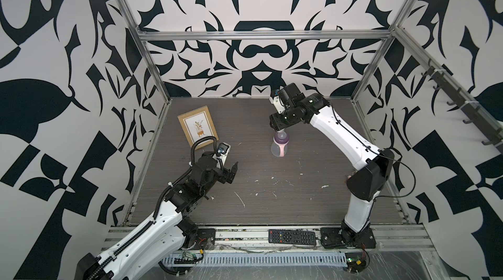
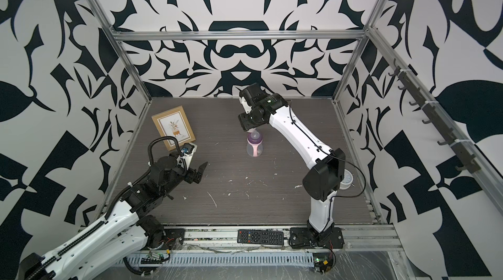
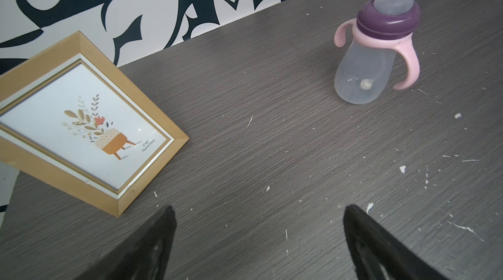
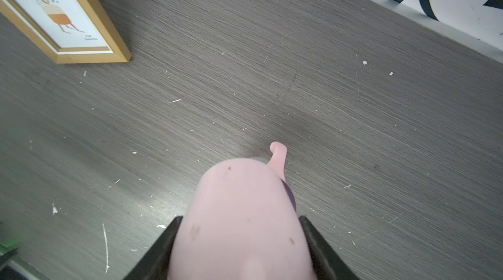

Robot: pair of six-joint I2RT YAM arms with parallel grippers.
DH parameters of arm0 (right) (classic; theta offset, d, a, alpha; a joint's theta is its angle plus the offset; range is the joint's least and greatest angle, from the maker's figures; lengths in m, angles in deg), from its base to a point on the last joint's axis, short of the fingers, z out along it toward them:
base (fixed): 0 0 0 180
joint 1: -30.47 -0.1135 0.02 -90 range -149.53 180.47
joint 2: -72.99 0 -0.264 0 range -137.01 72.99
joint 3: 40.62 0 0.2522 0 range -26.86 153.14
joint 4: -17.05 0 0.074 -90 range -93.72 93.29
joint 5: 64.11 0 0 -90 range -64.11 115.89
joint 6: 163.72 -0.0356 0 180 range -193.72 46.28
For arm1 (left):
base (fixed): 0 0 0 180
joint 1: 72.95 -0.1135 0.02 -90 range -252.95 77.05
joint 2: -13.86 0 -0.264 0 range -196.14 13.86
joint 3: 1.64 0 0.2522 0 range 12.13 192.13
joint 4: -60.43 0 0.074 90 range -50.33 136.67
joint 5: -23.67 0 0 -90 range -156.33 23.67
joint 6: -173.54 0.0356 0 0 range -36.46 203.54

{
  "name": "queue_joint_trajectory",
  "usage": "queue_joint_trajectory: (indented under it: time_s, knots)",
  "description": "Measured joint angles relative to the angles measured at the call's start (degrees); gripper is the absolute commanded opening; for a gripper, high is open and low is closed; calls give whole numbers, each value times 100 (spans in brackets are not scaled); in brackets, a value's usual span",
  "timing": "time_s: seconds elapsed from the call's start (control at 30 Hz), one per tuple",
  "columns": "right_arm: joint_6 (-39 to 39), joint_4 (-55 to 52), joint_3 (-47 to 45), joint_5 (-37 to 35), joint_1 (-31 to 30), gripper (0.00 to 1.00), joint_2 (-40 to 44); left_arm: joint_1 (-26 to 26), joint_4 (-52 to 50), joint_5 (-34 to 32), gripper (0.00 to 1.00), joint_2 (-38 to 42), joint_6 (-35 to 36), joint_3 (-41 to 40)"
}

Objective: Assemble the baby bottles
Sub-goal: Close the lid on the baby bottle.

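Observation:
The baby bottle (image 1: 278, 148) (image 2: 254, 146) stands upright mid-table in both top views. The left wrist view shows its translucent body (image 3: 362, 74), pale pink two-handled ring, purple collar (image 3: 386, 22) and clear nipple. My right gripper (image 1: 280, 130) (image 4: 241, 220) hangs just above the nipple, shut on the pink dome cap (image 4: 239, 210), which hides most of the bottle below; one pink handle (image 4: 277, 156) peeks out past it. My left gripper (image 1: 232, 172) (image 3: 258, 210) is open and holds nothing, well to the left of the bottle.
A wooden picture frame (image 1: 198, 126) leans at the back left, close behind my left arm. A black remote (image 1: 292, 237) lies on the front rail. A white tape roll (image 2: 347, 179) sits behind the right arm's elbow. Pale flecks dot the table (image 1: 272, 197).

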Motion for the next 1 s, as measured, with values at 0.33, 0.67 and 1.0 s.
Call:
queue_joint_trajectory:
  time_s: [0.33, 0.67, 1.0]
  knots:
    - [260, -514, 527, -81, 94, 63, -667, 0, 2, 2, 100, 2, 9, 0]
    - [345, -658, 540, -251, 94, 63, -636, 0, 4, 2, 99, -33, 33, 0]
    - [391, -680, 621, -197, 94, 62, -391, 0, 4, 20, 99, -98, 39, 0]
